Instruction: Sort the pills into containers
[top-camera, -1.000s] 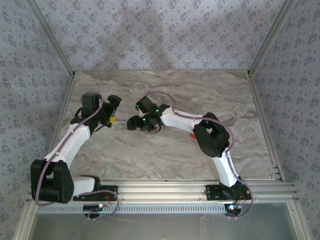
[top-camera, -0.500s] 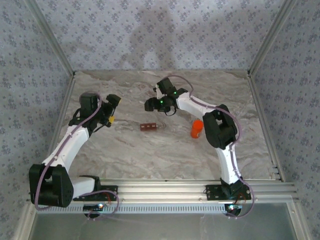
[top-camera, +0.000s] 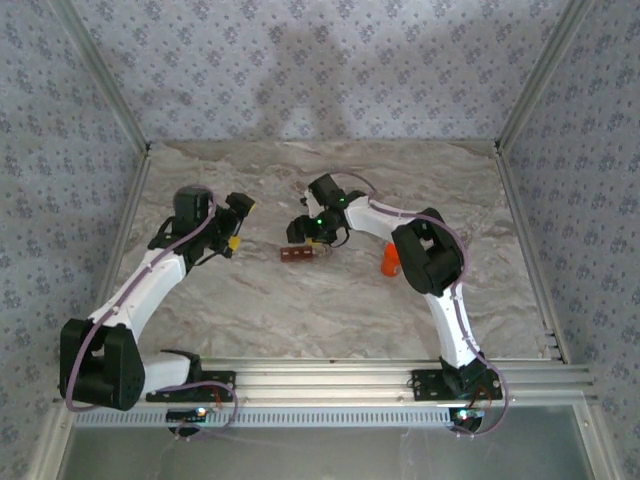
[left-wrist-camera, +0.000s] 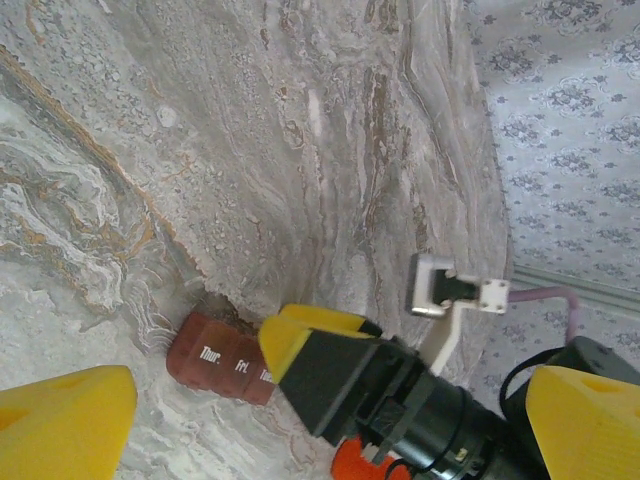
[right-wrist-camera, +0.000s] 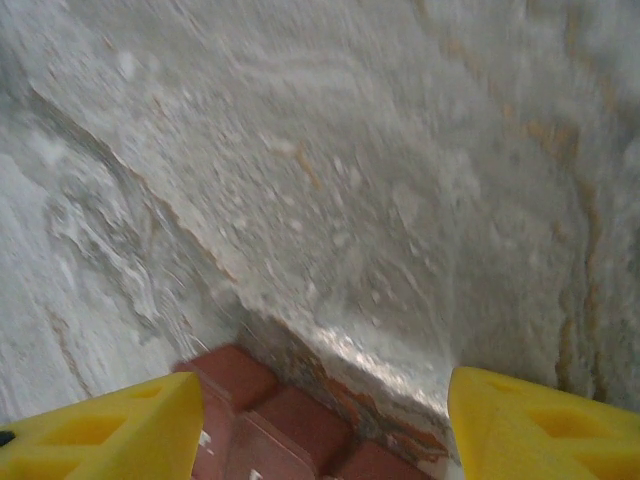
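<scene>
The containers (top-camera: 298, 254) are a small reddish-brown strip of day-labelled cells lying flat on the marble table (top-camera: 330, 310). In the left wrist view the containers (left-wrist-camera: 213, 361) show white day labels. My right gripper (top-camera: 305, 236) hovers just over the strip's far side, open. In its own view the right gripper (right-wrist-camera: 322, 425) has the containers (right-wrist-camera: 250, 385) low between the yellow fingertips (right-wrist-camera: 100, 430). My left gripper (top-camera: 238, 223) stands open to the left of the strip; in the left wrist view only its yellow fingertips show (left-wrist-camera: 325, 400). No pills are visible.
A small orange bottle (top-camera: 391, 260) stands right of the strip, partly behind the right arm; in the left wrist view the orange bottle (left-wrist-camera: 362, 465) peeks out under the right gripper's body (left-wrist-camera: 400, 400). Patterned walls (top-camera: 320, 70) enclose the table on three sides.
My right gripper swung away toward the back, uncovering the strip and bottle, then came back down over the strip with its jaws slightly narrower. The left gripper shifted a little to the right.
</scene>
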